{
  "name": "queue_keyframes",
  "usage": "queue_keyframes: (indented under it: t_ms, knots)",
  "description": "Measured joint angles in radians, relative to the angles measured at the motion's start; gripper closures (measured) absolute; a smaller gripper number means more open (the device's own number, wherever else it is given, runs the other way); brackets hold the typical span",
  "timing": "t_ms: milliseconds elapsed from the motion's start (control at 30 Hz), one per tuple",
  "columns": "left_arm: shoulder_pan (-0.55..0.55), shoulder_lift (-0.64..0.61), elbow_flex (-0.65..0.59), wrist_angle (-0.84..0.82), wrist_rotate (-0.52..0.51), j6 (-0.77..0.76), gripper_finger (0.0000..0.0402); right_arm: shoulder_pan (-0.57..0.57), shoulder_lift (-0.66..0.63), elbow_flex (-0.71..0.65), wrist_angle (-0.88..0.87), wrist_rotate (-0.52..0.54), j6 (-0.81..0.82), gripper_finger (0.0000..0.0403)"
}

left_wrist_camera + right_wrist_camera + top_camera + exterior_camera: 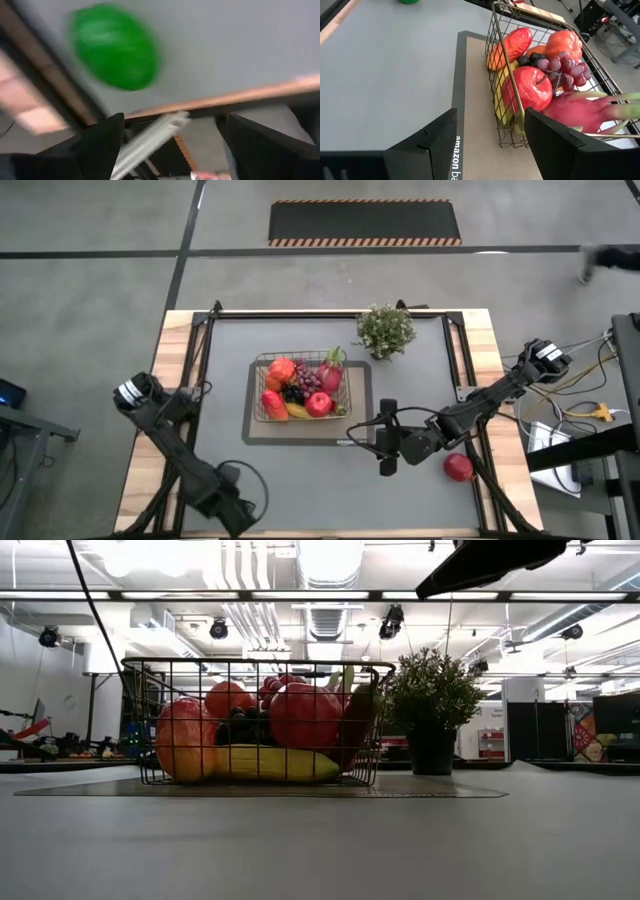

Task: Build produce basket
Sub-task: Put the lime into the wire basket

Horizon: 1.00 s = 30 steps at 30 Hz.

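While I watch from the high view, the shallow rectangular dark wire basket [300, 387] sits on a flat tan mat with white lettering [362, 412] at mid-table, already loaded with toy fruit. A loose red apple [459, 468] lies on the grey table well clear of the basket, beyond its mat, beside the right arm. The right gripper [388, 452] hovers just off the mat's near corner, between basket and apple, holding nothing. The left gripper [238, 518] is moving at the table's near edge, well apart from the basket. A green leafy potted plant [386, 330] stands just beyond the basket's far corner.

From the low view, a yellow banana [270, 763] lies along the basket floor with red fruits piled above it.

Through the left wrist view, the fingers stand wide and empty, and a round green lime [115, 46] rests on the table ahead, untouched.

Through the right wrist view, the fingers [427, 145] are partly spread with nothing between them, facing the basket's end with dark grapes [560, 65] and a pink dragon fruit [585, 111].

I judge the apple and lime light, stiff and smooth, likely to roll, so I would grip each across its widest middle.
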Motion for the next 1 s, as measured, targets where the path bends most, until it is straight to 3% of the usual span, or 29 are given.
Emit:
queue_keyframes:
  t_ms: [100,267,467,1000]
  knots:
    - [-0.04,-0.002,-0.012,-0.078,0.0,-0.13,0.007,0.0,0.0,-0.006,0.0,0.0,0.005,0.0188]
    - [-0.078,-0.002,-0.059,-0.073,-0.043,-0.247,0.007,0.0,0.0,-0.007,0.0,0.0,0.003,0.0188]
    - [-0.079,-0.002,-0.063,-0.076,-0.161,-0.256,0.007,0.0,0.0,-0.007,0.0,0.0,-0.007,0.0188]
    - [-0.085,0.03,-0.102,-0.081,-0.121,-0.272,0.007,0.0,0.0,-0.007,0.0,0.0,0.005,0.0188]
